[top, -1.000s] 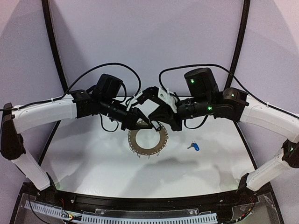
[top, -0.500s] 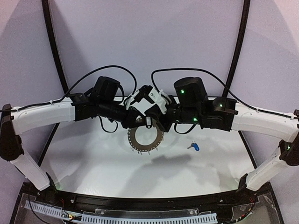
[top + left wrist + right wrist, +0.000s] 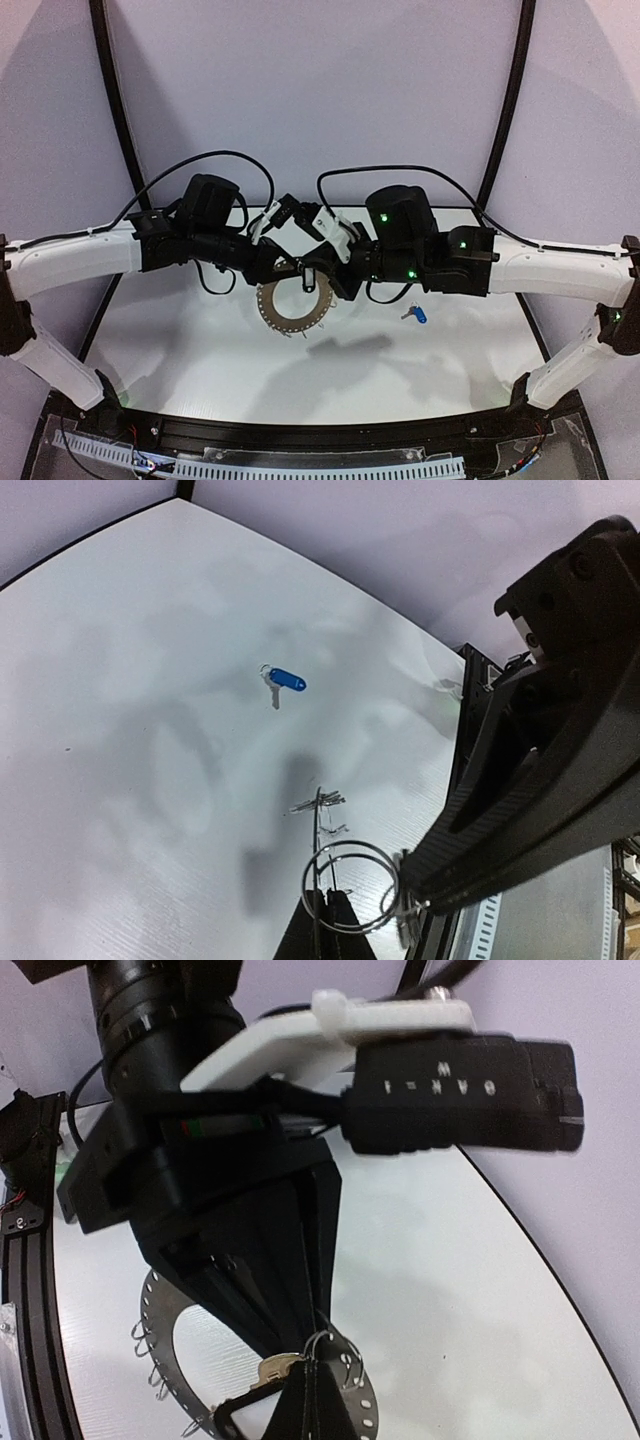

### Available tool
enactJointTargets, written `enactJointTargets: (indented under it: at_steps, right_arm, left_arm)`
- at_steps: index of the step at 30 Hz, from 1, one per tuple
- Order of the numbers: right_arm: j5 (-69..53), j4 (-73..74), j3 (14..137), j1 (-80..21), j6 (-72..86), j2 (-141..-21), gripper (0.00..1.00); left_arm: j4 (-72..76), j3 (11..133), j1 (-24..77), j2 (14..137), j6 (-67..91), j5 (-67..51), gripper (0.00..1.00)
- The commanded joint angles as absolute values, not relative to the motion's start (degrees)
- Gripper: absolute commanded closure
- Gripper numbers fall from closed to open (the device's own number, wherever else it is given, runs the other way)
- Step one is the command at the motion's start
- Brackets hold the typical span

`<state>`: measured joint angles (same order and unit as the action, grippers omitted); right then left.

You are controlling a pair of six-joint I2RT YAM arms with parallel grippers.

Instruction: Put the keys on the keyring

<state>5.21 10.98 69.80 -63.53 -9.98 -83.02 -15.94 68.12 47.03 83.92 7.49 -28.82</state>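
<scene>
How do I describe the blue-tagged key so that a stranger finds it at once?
Look at the white table, to the right of the dark keyring. There the key lies alone, and it has the only bright blue tag.

Overhead camera, set high behind the arm bases at the near edge, looks down across the white tabletop (image 3: 200,350) towards its far edge. Left wrist camera peers close past the left tool (image 3: 322,900) to the blue-tagged key (image 3: 285,680). Right wrist camera looks closely over the right tool (image 3: 312,1372) onto the keyring (image 3: 152,1305); the overhead view also shows both objects.
</scene>
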Motion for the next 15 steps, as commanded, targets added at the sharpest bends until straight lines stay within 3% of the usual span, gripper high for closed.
enactJointTargets:
  at_steps: [1,15]
  right_arm:
    - [6.52,15.87,64.85,-63.02,-10.48,-85.09,1.00]
    - [3.83,2.76,63.54,-63.02,-7.35,-86.28,1.00]
  left_arm:
    - [-9.94,68.60,47.37,77.12,7.02,-32.49,0.99]
    - [-11.08,69.96,47.35,78.96,9.29,-35.94,0.99]
